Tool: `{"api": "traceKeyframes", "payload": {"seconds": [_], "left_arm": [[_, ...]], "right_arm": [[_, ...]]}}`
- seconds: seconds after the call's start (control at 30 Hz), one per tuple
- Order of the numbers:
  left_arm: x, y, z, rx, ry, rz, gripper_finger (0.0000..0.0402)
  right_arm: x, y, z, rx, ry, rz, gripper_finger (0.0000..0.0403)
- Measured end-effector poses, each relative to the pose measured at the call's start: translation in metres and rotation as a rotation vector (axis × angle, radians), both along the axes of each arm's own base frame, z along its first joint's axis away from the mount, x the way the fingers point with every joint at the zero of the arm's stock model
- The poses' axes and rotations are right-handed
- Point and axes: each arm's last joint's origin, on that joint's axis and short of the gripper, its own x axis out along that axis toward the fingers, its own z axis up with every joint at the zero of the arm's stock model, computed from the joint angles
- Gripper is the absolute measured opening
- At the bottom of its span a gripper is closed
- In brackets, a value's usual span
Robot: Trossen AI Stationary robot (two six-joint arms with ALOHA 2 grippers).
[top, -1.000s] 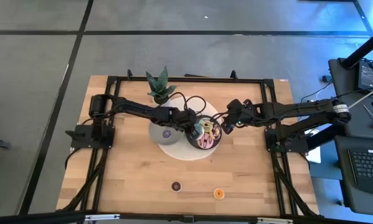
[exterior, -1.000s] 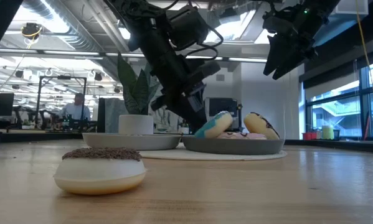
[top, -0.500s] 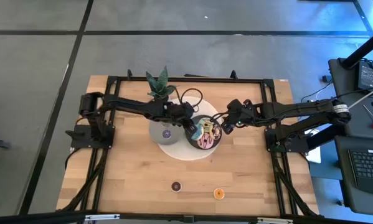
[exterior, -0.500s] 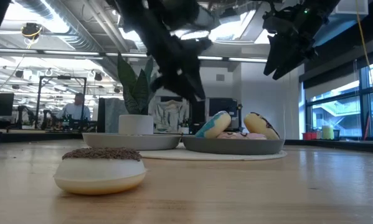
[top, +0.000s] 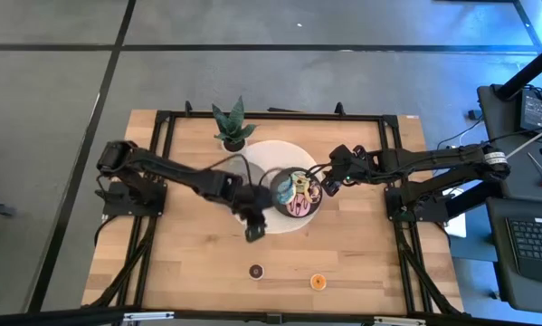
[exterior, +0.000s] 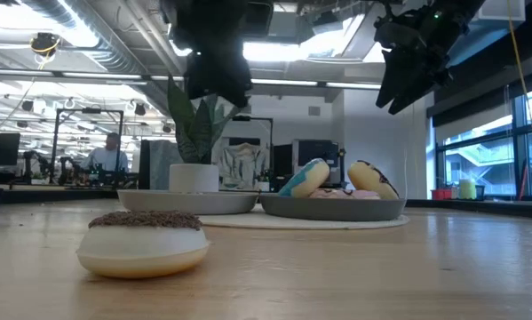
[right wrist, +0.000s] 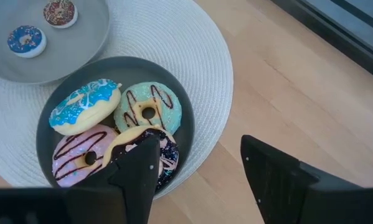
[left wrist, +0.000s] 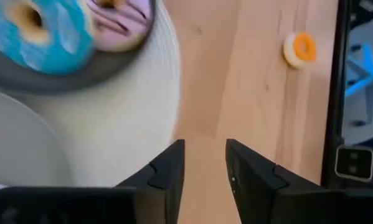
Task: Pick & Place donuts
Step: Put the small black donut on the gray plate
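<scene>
Several big donuts lie in a dark plate [right wrist: 186, 134]: blue-iced [right wrist: 84, 106], pale green [right wrist: 147, 107], pink [right wrist: 83, 155] and a dark purple one [right wrist: 150, 149]. Two small donuts, blue [right wrist: 26, 39] and brown [right wrist: 60, 12], rest on a light grey plate [right wrist: 49, 59]. A small brown donut [top: 256, 270] and a small orange donut [top: 318, 282] sit on the bare table near its near edge. My left gripper [top: 252, 231] hangs open and empty over the mat's near rim. My right gripper [top: 325, 186] is open and empty, up in the air beside the dark plate's right side.
Both plates stand on a round white mat [top: 271, 154] at the table's middle. A potted plant [top: 233, 125] stands at the far edge. Black frame rails [top: 397, 181] run along the table's sides. Bare wood [top: 198, 263] lies between the mat and the near edge.
My left arm has swung away from the plates toward the table's near edge and its gripper has risen; it now hangs over the mat's near rim. The donuts and plates have stayed where they were.
</scene>
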Motion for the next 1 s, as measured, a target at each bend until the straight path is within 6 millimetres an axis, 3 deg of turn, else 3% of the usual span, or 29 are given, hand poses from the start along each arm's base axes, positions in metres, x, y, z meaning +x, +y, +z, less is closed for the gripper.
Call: {"api": "traceKeyframes", "payload": {"seconds": [0.23, 0.53, 0.77, 1.0], "left_arm": [[-0.009, -0.048, -0.009, 0.051, 0.021, -0.094, 0.0106], [-0.019, -0.095, -0.028, 0.141, 0.038, -0.298, 0.0101], [-0.013, -0.120, -0.046, 0.194, -0.035, -0.328, 0.0090], [-0.001, -0.132, -0.074, 0.204, -0.058, -0.322, 0.0079]], "right_arm": [[0.000, 0.001, 0.000, -0.002, 0.001, 0.005, 0.0228], [0.000, 0.001, 0.000, -0.014, 0.011, 0.024, 0.0229], [0.000, 0.000, 0.000, -0.014, 0.011, 0.024, 0.0225], [0.000, 0.001, 0.000, -0.013, 0.012, 0.024, 0.0229]]}}
